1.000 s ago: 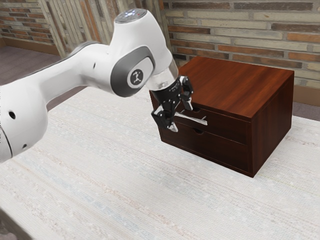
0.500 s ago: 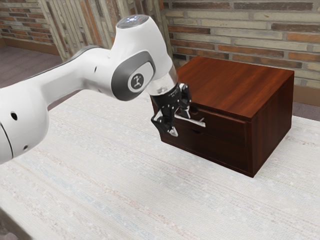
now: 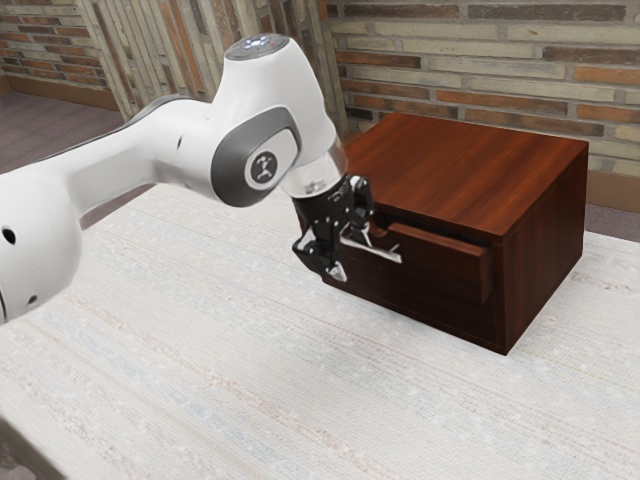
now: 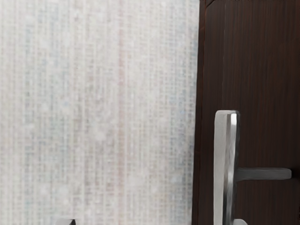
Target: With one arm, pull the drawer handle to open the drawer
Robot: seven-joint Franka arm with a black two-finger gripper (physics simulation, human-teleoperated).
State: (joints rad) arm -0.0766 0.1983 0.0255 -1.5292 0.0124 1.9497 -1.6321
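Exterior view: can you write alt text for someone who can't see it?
A white robot arm holds its open black hand at the silver handle of a dark wooden cabinet's top drawer, which stands partway out. The cabinet sits on a pale table before a brick wall.

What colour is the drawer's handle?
Brushed silver-grey metal: the handle stands out against the dark reddish-brown drawer front. The wrist view shows it best.

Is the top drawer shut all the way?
No, the top drawer sticks out past the front of the wooden cabinet, with a dark gap showing behind its front panel.
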